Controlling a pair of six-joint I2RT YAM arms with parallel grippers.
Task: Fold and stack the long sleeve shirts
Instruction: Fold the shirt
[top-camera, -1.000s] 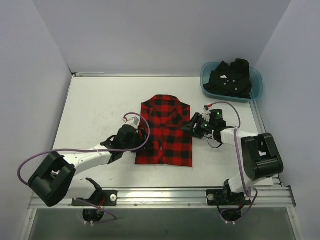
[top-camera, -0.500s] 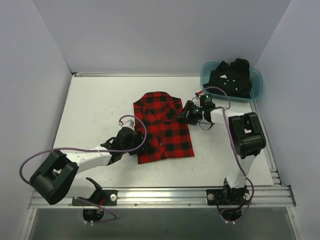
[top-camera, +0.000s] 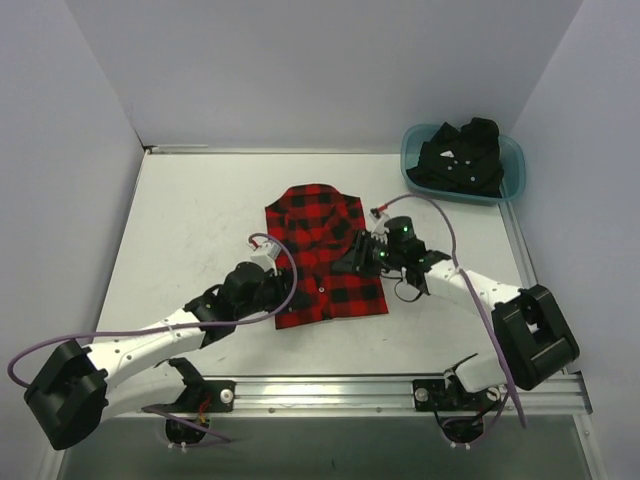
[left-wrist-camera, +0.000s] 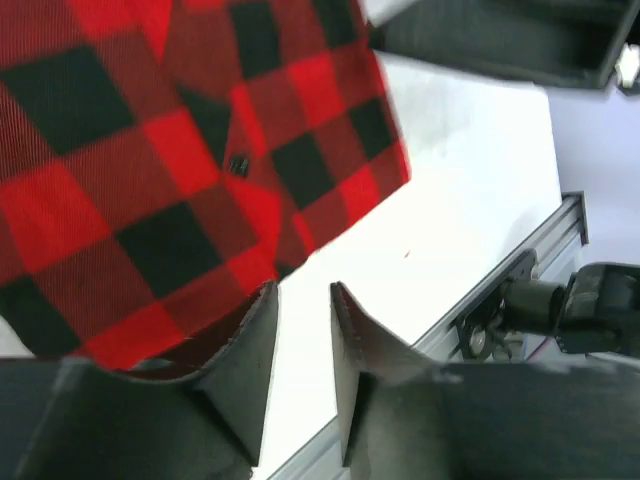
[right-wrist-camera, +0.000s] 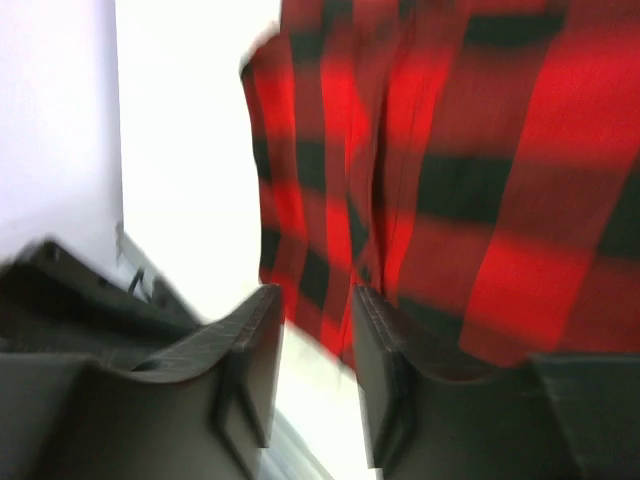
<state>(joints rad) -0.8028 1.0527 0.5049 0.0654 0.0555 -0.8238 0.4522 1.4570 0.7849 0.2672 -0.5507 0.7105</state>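
The red-and-black check shirt (top-camera: 325, 255) lies folded into a rectangle mid-table, collar away from the arms. My left gripper (top-camera: 278, 288) sits at its near-left corner. In the left wrist view the jaws (left-wrist-camera: 302, 290) stand open a narrow way, with bare table between them and the shirt's hem (left-wrist-camera: 150, 230) beside the left finger. My right gripper (top-camera: 357, 258) hovers over the shirt's right edge. Its jaws (right-wrist-camera: 315, 292) are open with nothing clamped, and the check cloth (right-wrist-camera: 470, 180) lies under them. The black shirt (top-camera: 462, 155) is bunched in the tub.
The teal tub (top-camera: 513, 175) stands at the far right corner of the table. A metal rail (top-camera: 330, 385) runs along the near edge, and it also shows as the rail (left-wrist-camera: 520, 265) in the left wrist view. White walls close in the left, back and right sides.
The check shirt has slid a little left and turned slightly. My right gripper rose and moved a little left. The left jaws have narrowed.
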